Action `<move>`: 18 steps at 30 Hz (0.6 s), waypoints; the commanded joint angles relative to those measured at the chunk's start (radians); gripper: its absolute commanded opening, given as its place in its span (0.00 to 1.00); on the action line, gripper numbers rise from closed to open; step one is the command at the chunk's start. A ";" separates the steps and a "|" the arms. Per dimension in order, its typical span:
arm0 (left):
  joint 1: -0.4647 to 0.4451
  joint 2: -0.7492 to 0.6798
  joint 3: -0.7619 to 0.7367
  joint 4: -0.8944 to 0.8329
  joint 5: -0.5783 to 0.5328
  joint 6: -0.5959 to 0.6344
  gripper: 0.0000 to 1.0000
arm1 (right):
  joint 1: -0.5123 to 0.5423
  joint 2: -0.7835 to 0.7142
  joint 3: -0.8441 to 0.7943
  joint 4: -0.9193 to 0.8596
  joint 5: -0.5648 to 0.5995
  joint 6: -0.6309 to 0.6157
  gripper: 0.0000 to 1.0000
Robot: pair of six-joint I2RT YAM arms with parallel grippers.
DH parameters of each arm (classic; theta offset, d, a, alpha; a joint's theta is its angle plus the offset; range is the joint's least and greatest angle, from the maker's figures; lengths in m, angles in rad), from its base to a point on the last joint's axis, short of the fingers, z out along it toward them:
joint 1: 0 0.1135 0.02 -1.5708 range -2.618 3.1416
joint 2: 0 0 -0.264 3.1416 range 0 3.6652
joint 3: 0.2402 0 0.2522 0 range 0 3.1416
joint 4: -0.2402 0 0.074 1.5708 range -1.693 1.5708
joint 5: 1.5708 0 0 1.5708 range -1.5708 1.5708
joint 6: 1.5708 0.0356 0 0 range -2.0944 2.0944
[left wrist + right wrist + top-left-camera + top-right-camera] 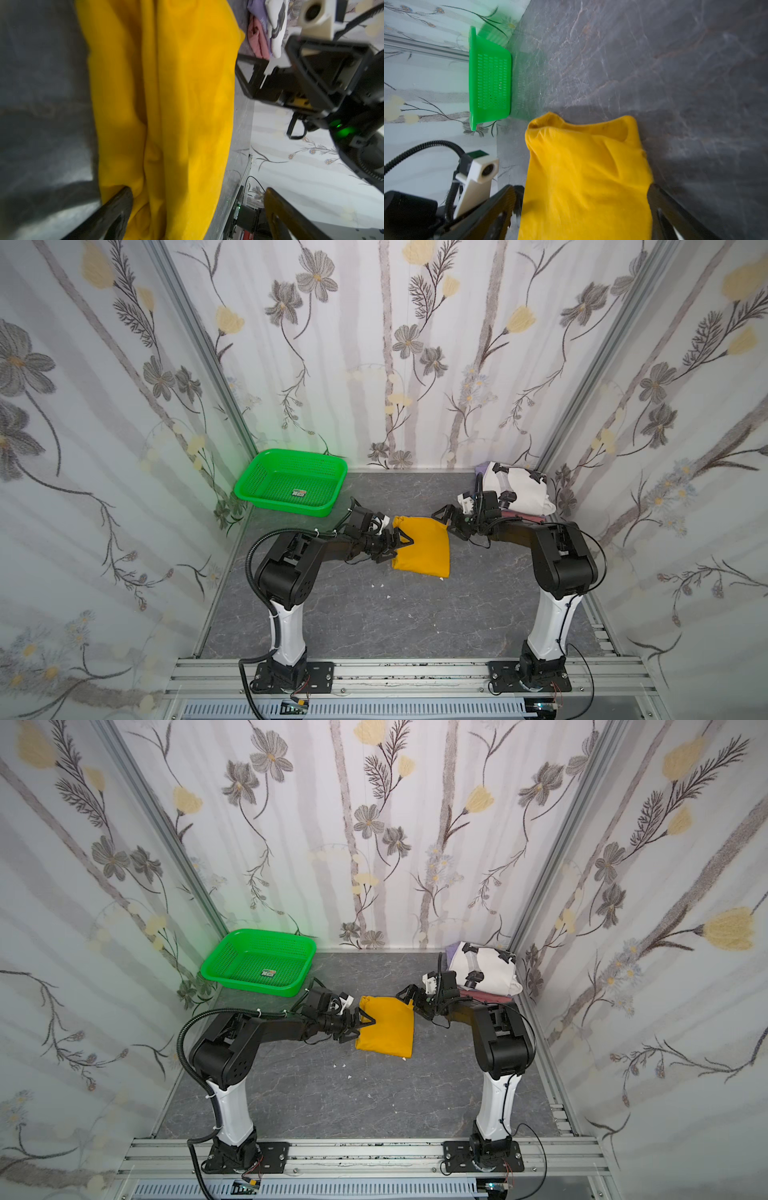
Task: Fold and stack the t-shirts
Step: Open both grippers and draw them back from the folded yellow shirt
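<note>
Gaping claws flanking yellow tee

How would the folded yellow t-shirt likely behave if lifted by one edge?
Probably floppy: the yellow t-shirt shows soft creases and rounded folds, so it would likely droop and unfold. Likely light, being thin cloth. Pushed on the table, it may bunch up.

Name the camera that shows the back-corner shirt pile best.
Both top views: the shirt pile shows nearly whole, white printed shirt on top, pink shirt at the bottom. The left wrist view catches only a small sliver; the right wrist view shows none of it.
</note>
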 commanded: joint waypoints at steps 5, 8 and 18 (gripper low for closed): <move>0.066 -0.110 0.003 -0.170 -0.115 0.032 1.00 | 0.000 -0.192 -0.088 -0.124 0.028 -0.136 1.00; 0.061 -0.075 0.136 -0.298 -0.133 0.072 1.00 | 0.000 -0.290 -0.189 -0.136 0.065 -0.143 1.00; -0.025 -0.003 0.491 -0.827 -0.431 0.324 0.69 | 0.004 -0.454 -0.276 -0.261 0.278 -0.190 1.00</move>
